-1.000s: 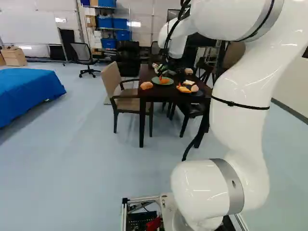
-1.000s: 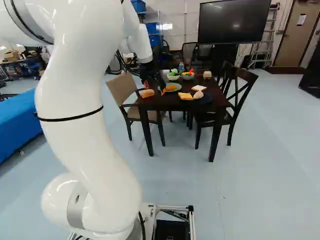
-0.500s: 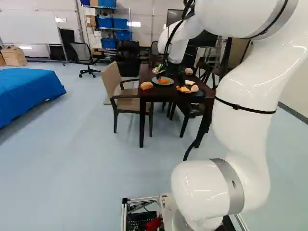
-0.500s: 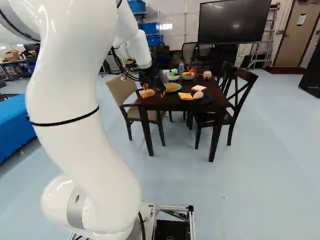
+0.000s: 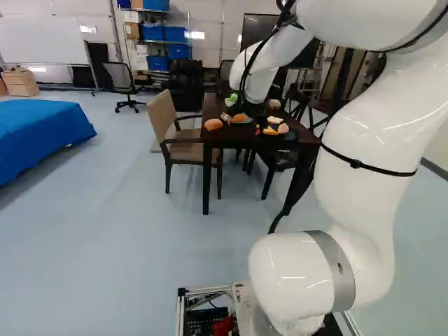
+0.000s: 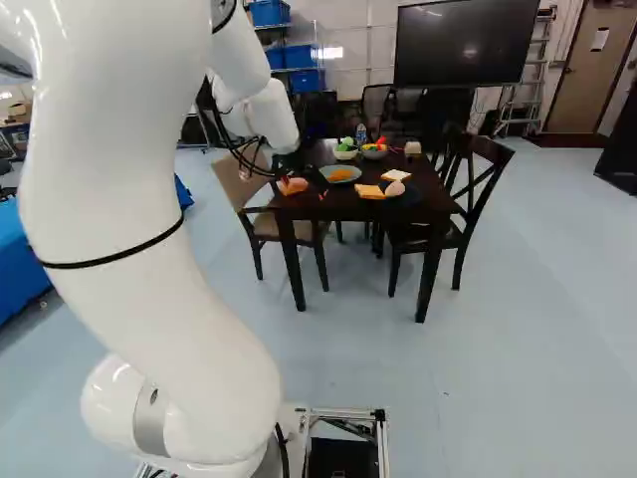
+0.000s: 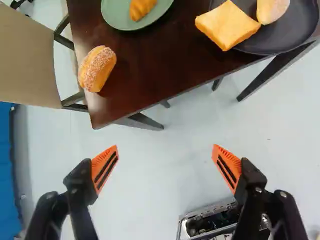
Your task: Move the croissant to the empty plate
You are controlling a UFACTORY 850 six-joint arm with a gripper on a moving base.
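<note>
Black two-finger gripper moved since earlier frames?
Yes: in the right base view, the gripper has shifted down and slightly left against the round green plate.

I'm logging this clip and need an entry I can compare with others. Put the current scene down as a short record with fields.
gripper: gripper open, fingers wide apart, nothing between them
under gripper: floor shows between the fingers; table lies ahead
croissant: croissant on the green plate
other plate: dark plate, holding a bread slice and a pale bun
on bare tabletop: sugared bun, near the table's corner
task state: croissant probably placed, judging by its plate and the open gripper
</note>
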